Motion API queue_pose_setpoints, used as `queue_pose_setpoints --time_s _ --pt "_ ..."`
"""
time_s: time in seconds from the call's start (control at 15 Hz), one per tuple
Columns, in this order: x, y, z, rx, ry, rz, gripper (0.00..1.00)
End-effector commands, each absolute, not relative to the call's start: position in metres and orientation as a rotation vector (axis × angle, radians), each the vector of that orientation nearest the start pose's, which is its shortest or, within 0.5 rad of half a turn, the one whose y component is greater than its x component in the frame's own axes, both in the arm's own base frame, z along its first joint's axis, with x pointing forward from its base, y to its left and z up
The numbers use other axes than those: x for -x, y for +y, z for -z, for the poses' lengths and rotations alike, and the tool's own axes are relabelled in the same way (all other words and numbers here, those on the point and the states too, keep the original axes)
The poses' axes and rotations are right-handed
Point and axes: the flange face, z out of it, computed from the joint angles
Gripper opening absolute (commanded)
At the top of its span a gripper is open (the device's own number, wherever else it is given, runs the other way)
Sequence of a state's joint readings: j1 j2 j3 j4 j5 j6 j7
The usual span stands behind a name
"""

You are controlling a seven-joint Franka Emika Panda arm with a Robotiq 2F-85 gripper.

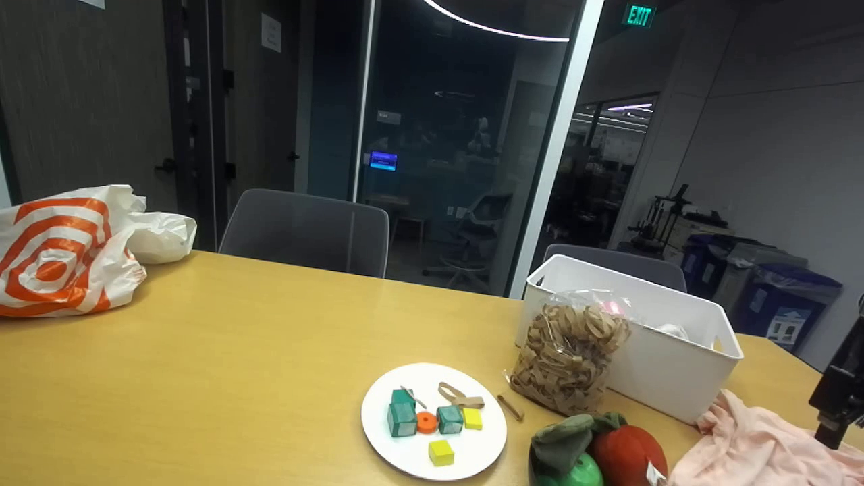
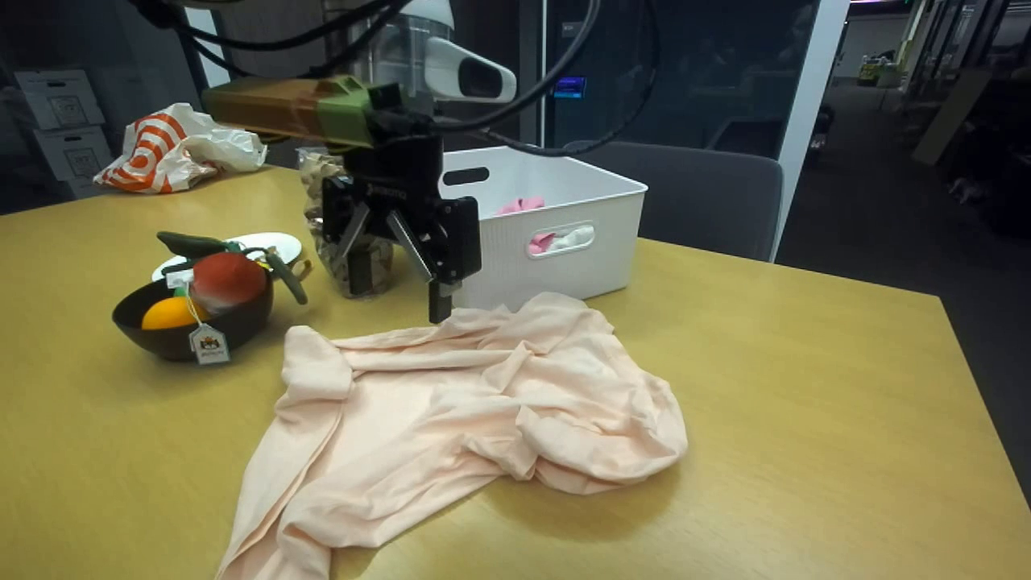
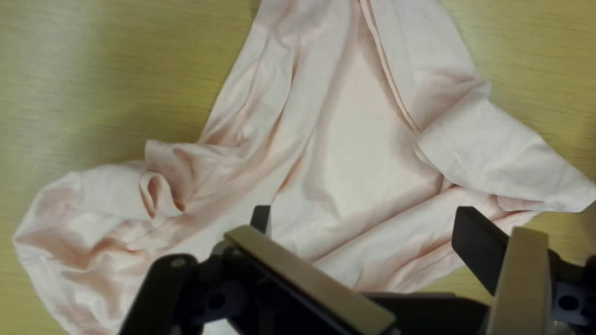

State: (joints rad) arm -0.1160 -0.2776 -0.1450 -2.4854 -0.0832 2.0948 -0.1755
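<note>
On the table (image 2: pixel 805 403), a rumpled pale-pink cloth (image 2: pixel 435 419) lies just beside the white bin (image 2: pixel 556 278). Over the cloth's edge hangs the gripper (image 2: pixel 400 287), its fingers (image 3: pixel 477 246) spread wide and holding nothing — apparently an approach step; a grasp would call for descending.

Gray chairs (image 1: pixel 304 233) line the far edge of a table (image 1: pixel 270 337) in an apparent office meeting room; an exterior view shows a glass wall (image 1: pixel 418 81), lit panel (image 1: pixel 383 160), exit sign (image 1: pixel 639 15) and, past the far right corner, bins (image 1: pixel 781 290).
</note>
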Motion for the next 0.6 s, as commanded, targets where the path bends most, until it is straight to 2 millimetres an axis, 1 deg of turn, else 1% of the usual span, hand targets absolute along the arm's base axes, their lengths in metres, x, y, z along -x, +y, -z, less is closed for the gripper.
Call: queue_pose_setpoints --time_s 0.0,0.2,0.27,0.53 --pt "-0.398 -0.11 -0.4 3.197 0.166 -0.228 1.0" --pt "-0.394 -0.106 -0.403 3.199 0.205 -0.311 1.0" --pt "-0.398 -0.109 -0.393 3.176 0.167 -0.284 1.0" --pt "-0.396 -0.107 -0.394 3.175 0.188 -0.314 1.0"
